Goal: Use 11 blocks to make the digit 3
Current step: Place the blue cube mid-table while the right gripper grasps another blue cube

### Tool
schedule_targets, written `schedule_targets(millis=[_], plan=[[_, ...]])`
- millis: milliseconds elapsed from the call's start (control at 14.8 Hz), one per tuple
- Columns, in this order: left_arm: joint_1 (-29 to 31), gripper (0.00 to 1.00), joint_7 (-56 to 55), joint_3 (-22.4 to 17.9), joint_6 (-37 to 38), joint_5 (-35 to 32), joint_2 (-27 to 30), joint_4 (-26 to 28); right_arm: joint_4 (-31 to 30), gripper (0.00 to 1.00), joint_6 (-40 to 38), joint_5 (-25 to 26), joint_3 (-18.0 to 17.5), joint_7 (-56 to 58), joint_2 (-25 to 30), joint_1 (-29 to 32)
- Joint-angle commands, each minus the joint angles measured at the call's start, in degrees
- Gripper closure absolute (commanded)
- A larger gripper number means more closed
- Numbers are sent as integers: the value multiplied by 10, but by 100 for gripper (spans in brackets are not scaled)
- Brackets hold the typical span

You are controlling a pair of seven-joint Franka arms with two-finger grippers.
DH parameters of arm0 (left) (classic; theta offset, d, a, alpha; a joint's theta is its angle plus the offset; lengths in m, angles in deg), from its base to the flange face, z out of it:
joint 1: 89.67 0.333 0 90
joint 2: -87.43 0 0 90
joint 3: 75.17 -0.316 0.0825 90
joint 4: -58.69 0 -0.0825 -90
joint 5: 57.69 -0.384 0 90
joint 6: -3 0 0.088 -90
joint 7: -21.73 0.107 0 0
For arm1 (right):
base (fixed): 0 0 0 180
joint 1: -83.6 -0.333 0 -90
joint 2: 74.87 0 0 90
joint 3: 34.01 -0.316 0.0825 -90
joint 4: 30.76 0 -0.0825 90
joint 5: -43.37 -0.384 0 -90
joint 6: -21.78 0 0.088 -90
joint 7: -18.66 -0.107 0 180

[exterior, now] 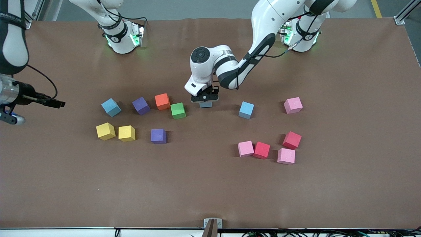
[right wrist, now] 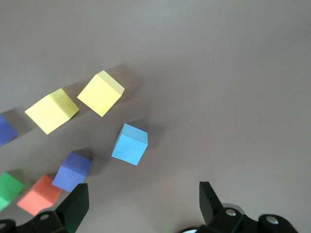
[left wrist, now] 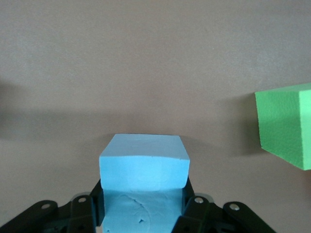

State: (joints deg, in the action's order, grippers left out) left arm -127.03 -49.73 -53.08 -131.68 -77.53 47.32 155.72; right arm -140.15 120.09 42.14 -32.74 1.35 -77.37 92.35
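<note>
Left fingers (left wrist: 192, 206) pinch a matte foam light blue cube (left wrist: 144, 165), denting its sides; right fingers (right wrist: 210, 196) spread wide, empty.

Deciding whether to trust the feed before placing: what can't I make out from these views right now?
- Front view: the held blue block is mostly covered by the left gripper.
- Left wrist view: green block cut by the frame edge.
- Front view: right gripper shows side-on; jaws unreadable there.
</note>
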Motion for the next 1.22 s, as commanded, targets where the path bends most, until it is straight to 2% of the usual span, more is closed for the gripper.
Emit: schedule_targets(millis=[0, 135, 406, 474, 541, 609, 677, 880, 1015, 1150], plan=[[11, 70, 22, 13, -10, -11, 21, 37, -128, 0, 64, -5, -12, -103, 87, 0], [13, 70, 30, 15, -11, -8, 22, 48, -178, 0, 104, 1, -12, -180, 108, -16], [14, 68, 28, 27, -11, -3, 22, 56, -245, 0, 194, 9, -13, -279, 110, -30], [15, 60, 27, 27, -11, -3, 22, 55, -271, 0, 230, 10, -13, -284, 109, -30], [18, 38, 26, 27, -11, -3, 23, 53, -297, 0, 273, 11, -13, -289, 108, -30], [25, 12, 27, 28, -11, -4, 25, 52, -314, 0, 302, 11, -13, -297, 106, -30], [27, 0, 26, 29, -11, -3, 30, 51, -329, 0, 324, 11, -13, -307, 104, -30], [56, 0, 27, 46, -5, -2, 51, 52, -382, 0, 403, 11, -15, -327, 89, -41], [97, 0, 41, 78, -2, -2, 61, 51, -398, 0, 445, 11, -15, -344, 67, -46], [165, 0, 78, 130, 28, -2, 71, 51, -409, 0, 495, 11, -15, -374, 37, -65]])
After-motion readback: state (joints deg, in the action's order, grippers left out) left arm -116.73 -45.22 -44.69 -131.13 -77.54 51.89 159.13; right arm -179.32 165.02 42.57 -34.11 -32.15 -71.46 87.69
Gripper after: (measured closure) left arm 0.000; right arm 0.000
